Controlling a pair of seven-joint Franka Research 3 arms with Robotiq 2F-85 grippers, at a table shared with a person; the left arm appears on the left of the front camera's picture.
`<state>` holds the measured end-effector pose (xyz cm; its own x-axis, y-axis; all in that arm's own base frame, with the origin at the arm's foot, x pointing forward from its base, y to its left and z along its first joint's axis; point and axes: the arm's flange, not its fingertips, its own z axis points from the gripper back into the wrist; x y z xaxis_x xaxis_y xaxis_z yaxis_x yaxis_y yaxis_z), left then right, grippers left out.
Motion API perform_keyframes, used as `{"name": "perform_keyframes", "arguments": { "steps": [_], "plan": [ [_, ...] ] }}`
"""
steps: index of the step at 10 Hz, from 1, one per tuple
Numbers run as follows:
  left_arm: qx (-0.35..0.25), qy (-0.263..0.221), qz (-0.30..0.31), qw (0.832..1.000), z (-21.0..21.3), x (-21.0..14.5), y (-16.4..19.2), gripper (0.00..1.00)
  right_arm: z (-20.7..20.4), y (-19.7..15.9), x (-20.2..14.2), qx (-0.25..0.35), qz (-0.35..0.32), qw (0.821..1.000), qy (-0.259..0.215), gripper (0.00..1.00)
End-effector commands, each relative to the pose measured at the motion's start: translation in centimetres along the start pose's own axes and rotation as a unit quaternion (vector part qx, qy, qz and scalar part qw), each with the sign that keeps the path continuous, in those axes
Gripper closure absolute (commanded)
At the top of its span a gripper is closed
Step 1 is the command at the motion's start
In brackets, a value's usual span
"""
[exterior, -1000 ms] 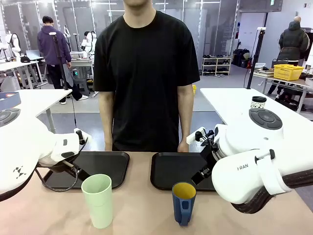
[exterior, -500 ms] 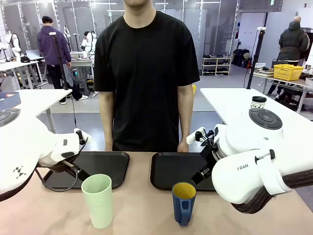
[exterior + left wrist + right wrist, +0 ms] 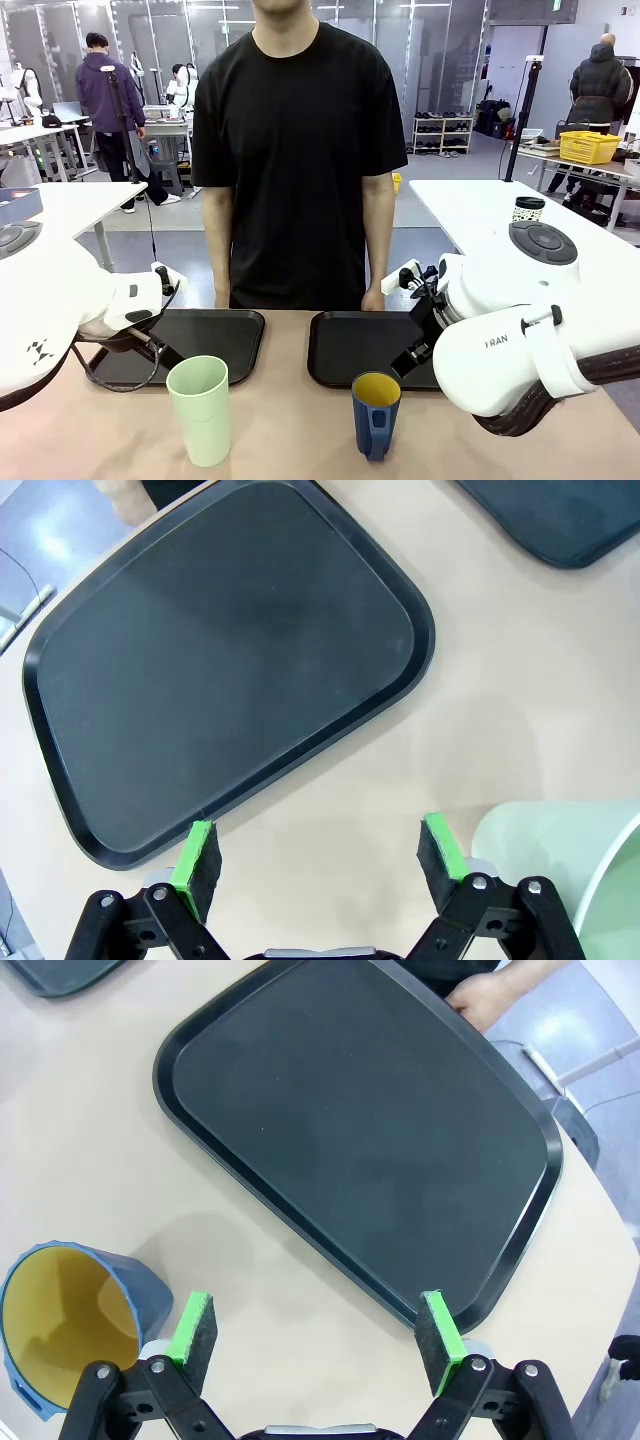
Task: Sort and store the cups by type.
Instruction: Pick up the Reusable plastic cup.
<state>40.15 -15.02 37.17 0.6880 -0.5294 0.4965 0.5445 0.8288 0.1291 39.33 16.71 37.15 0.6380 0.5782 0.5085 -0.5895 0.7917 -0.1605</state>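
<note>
Left wrist view: I see my left gripper (image 3: pixel 320 855) with its jaws spread wide and nothing between them, the pale green tumbler (image 3: pixel 560 870) standing just outside the finger at the picture's right, and the left black tray (image 3: pixel 230 660) lying ahead of the fingertips. Right wrist view: my right gripper (image 3: pixel 316 1332) is likewise spread wide and empty, the dark blue mug (image 3: pixel 70 1335), yellow inside, upright just outside the finger at the picture's left, the right black tray (image 3: pixel 360 1130) ahead. Tumbler and mug stand on the tan table (image 3: pixel 290 430), off the trays.
</note>
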Motion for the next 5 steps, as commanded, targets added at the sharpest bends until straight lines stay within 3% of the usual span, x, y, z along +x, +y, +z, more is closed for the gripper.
{"name": "perform_keyframes", "arguments": {
  "steps": [1, 3, 4, 5],
  "plan": [
    [0.000, 0.000, 0.000, 1.000, 0.0, 0.0, 0.0, 0.00, 0.0, 0.0, 0.0, 0.000, -0.001, 1.000, 0.000, 0.00],
    [0.000, 0.000, 0.000, 1.000, 0.0, 0.0, 0.0, 0.00, 0.0, 0.0, 0.0, 0.000, 0.000, 1.000, 0.000, 0.00],
    [0.031, -0.004, 0.010, 0.999, 0.8, 0.9, 0.0, 0.00, 1.0, 0.3, 1.3, -0.014, 0.000, 1.000, -0.004, 0.00],
    [0.039, -0.035, 0.013, 0.999, 2.5, 1.8, 0.4, 0.00, 3.0, 0.4, 2.9, -0.051, -0.002, 0.998, -0.022, 0.00]
  ]
}}
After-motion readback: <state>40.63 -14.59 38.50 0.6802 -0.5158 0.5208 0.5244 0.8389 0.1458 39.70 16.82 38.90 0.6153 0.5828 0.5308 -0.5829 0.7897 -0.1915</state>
